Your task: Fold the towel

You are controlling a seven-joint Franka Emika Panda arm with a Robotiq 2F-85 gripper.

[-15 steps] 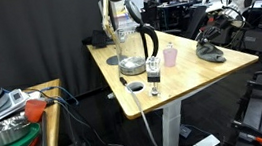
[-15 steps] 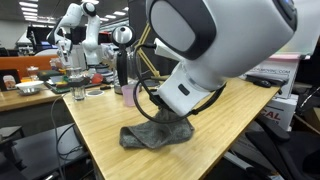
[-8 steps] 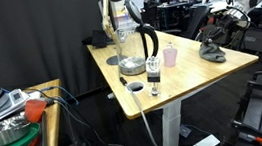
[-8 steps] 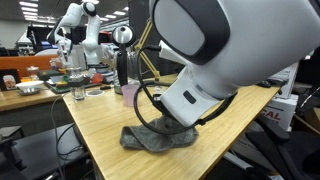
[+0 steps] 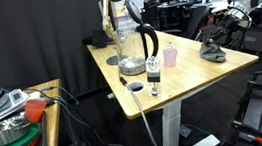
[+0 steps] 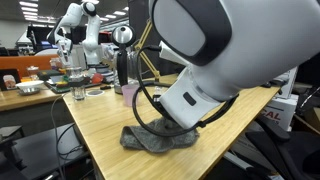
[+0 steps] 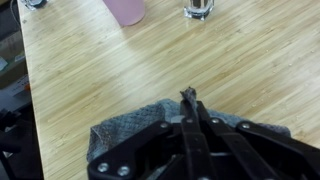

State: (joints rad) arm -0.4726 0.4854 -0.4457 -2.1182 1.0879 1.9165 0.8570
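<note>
While the claw (image 7: 190,98) sits pinched narrow on a raised ridge of the grey towel (image 7: 135,128), the cloth lies crumpled near the bench (image 7: 90,70) edge. Risk: so thin a pinch may slip on lifting, or dragging may pull the cloth overboard.

A light wooden table (image 5: 187,76) on a white leg (image 5: 171,128) stands before a black curtain (image 5: 26,35), over a dark floor (image 5: 120,145). Just beside it sits 1 lower wooden side table (image 5: 51,90). In an exterior view, ceiling lights (image 6: 28,8) glow over a crowded lab.
</note>
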